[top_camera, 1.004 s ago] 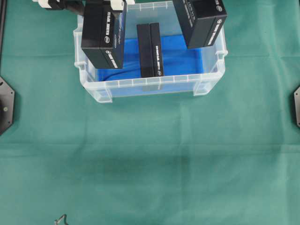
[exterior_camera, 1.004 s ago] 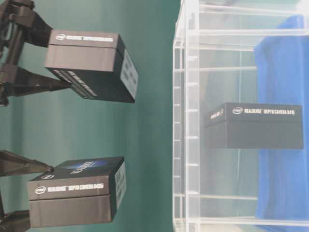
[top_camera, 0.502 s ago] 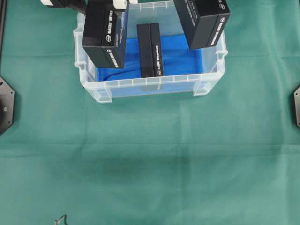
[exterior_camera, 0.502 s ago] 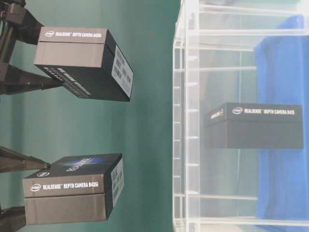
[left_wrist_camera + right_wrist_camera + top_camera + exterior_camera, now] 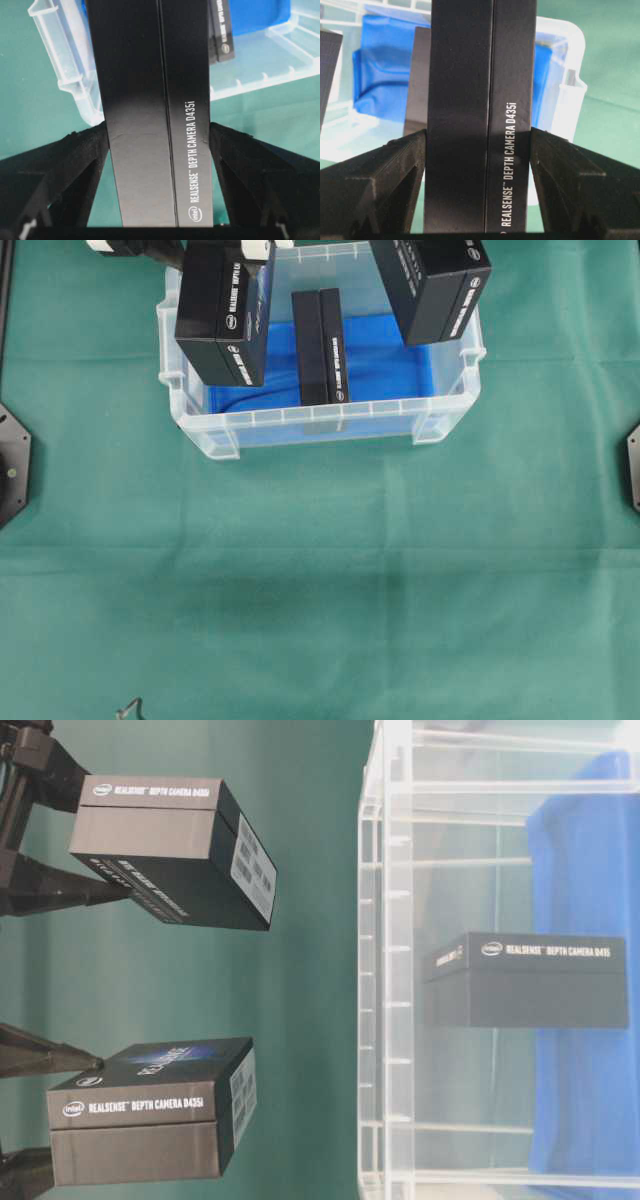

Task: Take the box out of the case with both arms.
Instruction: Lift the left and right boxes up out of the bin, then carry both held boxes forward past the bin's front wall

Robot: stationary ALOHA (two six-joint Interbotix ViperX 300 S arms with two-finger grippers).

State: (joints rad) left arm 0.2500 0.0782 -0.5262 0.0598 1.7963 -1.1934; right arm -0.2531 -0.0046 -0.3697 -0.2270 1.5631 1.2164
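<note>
A: Nearest the wrist cameras, what does each tool have?

B: The left tool (image 5: pixel 160 150) is clamped across a black rectangular cardboard camera box (image 5: pixel 150 110), one jaw on each broad side. The right tool (image 5: pixel 480 150) grips a second black cardboard box (image 5: pixel 482 115) the same way. Both stand fairly wide, closed on the boxes.

A: And further off?

B: Both held boxes hang above the clear, translucent plastic rectangular case (image 5: pixel 330 425), lifted free of its rim, over its two ends. A third black box (image 5: pixel 320 345) stands in the middle on the blue sheet (image 5: pixel 385 365) lining the floor.

A: So which step is this?

B: Judging by that, the lift is done and the carry-away is in hand. Next, each arm needs to move its box outward past the rim and set it on the green-clothed counter (image 5: pixel 320 590), keeping the grip firm until it rests.
</note>
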